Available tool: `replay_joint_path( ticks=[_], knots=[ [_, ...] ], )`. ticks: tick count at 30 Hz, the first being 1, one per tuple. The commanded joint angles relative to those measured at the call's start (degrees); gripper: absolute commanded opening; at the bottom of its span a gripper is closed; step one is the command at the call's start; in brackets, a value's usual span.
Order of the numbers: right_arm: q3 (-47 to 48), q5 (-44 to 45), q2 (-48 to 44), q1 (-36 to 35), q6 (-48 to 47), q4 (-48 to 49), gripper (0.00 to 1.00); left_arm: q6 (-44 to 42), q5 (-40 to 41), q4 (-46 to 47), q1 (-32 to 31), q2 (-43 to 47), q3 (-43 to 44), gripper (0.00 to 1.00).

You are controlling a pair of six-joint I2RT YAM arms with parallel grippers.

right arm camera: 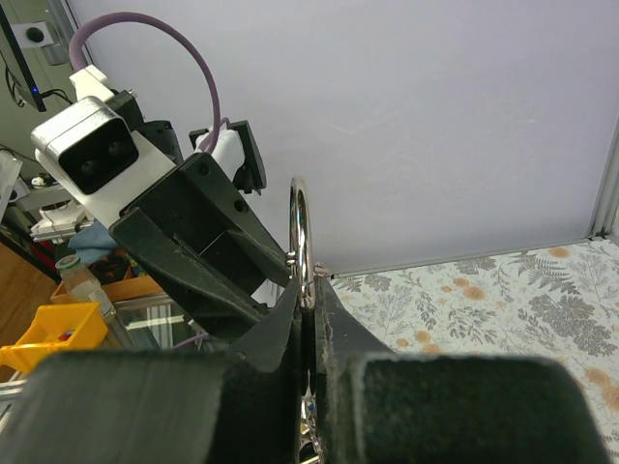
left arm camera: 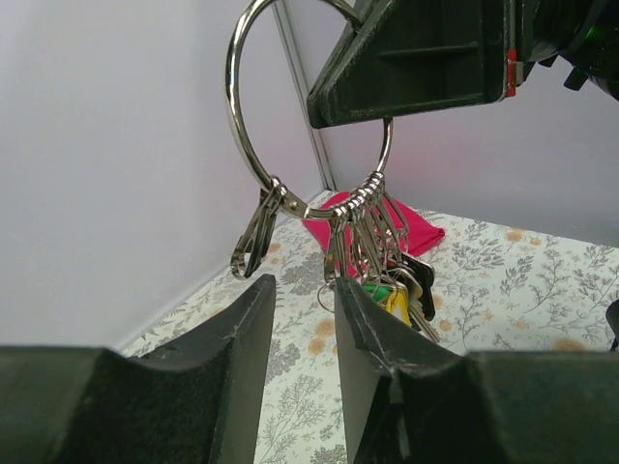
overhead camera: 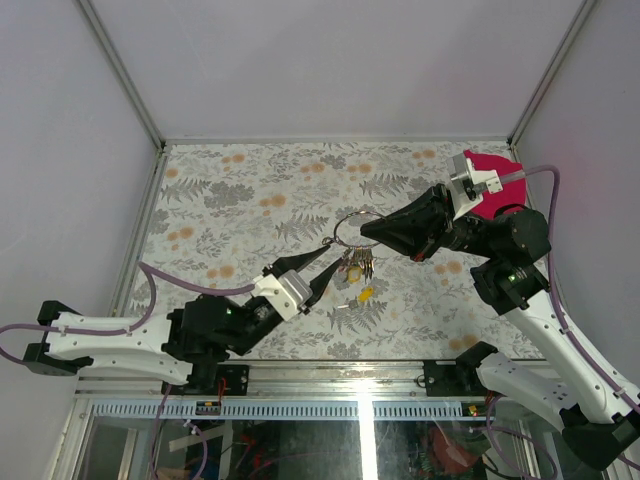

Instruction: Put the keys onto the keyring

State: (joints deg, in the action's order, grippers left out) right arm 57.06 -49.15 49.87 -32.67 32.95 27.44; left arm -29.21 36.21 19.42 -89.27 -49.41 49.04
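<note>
A large silver keyring [overhead camera: 352, 222] hangs in the air above the middle of the table, and my right gripper [overhead camera: 364, 231] is shut on its right side. In the right wrist view the keyring [right arm camera: 301, 227] stands edge-on between the shut fingers. Several keys [left arm camera: 392, 285] with green, yellow and black heads dangle in a bunch from the keyring [left arm camera: 235, 106], beside some small loose rings [left arm camera: 253, 242]. My left gripper [left arm camera: 304, 282] is just below and left of the bunch, open, with nothing between its fingers. From above, a yellow key head [overhead camera: 366, 294] shows below the bunch [overhead camera: 358, 265].
A red cloth [overhead camera: 492, 190] lies at the back right corner, partly under the right arm. The floral tabletop [overhead camera: 250, 200] is walled by white panels on three sides. The left arm [overhead camera: 200, 325] stretches in from the near left.
</note>
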Motion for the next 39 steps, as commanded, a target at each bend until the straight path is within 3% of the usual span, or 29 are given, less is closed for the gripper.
replay_joint_path(
  ticks=[1, 39],
  knots=[
    [3.2, -0.4, -1.1, 0.1, 0.0, 3.4, 0.0, 0.1, 1.3, 2.2, -0.3, -1.0, 0.1, 0.32],
    [2.7, -0.5, -1.5, 0.1, 0.7, 4.0, 0.0, -2.2, 3.6, 3.2, -0.3, -1.2, 0.0, 0.3]
  ],
)
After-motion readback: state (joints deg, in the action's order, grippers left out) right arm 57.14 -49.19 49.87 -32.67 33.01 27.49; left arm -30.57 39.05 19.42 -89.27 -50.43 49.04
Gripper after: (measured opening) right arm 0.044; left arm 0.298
